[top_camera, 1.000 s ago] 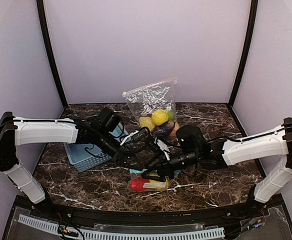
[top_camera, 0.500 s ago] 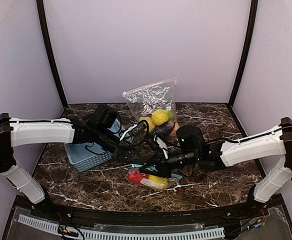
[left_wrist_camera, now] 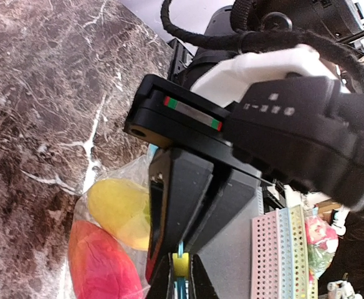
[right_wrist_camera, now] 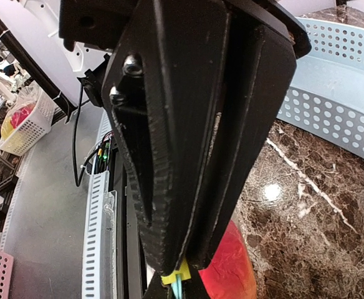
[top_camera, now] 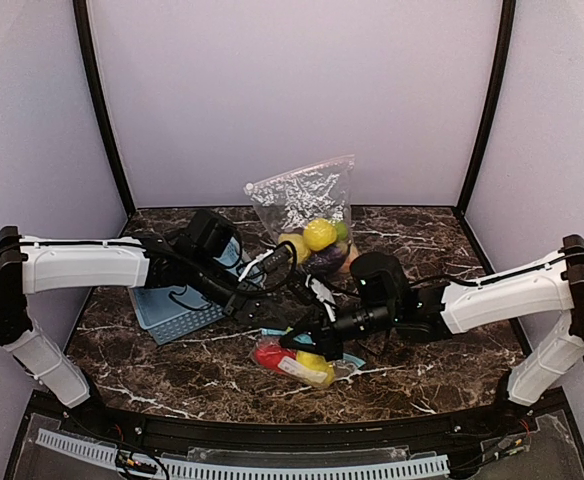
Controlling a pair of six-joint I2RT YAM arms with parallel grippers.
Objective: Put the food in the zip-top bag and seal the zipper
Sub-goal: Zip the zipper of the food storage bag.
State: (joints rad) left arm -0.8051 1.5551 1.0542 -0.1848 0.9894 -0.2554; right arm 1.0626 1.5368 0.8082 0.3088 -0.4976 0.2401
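The right gripper (top_camera: 300, 337) is holding its fingers (left_wrist_camera: 169, 205) pressed together, face to face, clamping a thin light-blue zipper strip (left_wrist_camera: 180, 290), with a small yellow piece (left_wrist_camera: 180, 265) showing at their tips. The left gripper (top_camera: 284, 322) is doing the same: its fingers (right_wrist_camera: 169, 156) are closing flat on that strip from the opposite side, so the two pairs are meeting almost tip to tip. The strip is showing at both sides of the grippers in the overhead view, at the edge of the zip-top bag (left_wrist_camera: 135, 169), which is lying at the near centre of the dark marble table (top_camera: 152, 370), directly beneath both grippers. Inside it a yellow lemon (left_wrist_camera: 119, 208) and a red piece (left_wrist_camera: 101, 268) are lying side by side, touching. Whether the zipper is sealed along its length cannot be determined. The left arm is reaching in from the left and the right arm from the right, converging over the bag. At the far side a second clear bag (top_camera: 307, 195) is standing upright by the far wall, holding more lemons (top_camera: 319, 234), a green piece (top_camera: 341, 229) and a purple piece (top_camera: 324, 258). A light-blue perforated basket (top_camera: 172, 310) is sitting left of centre, partly under the left arm.
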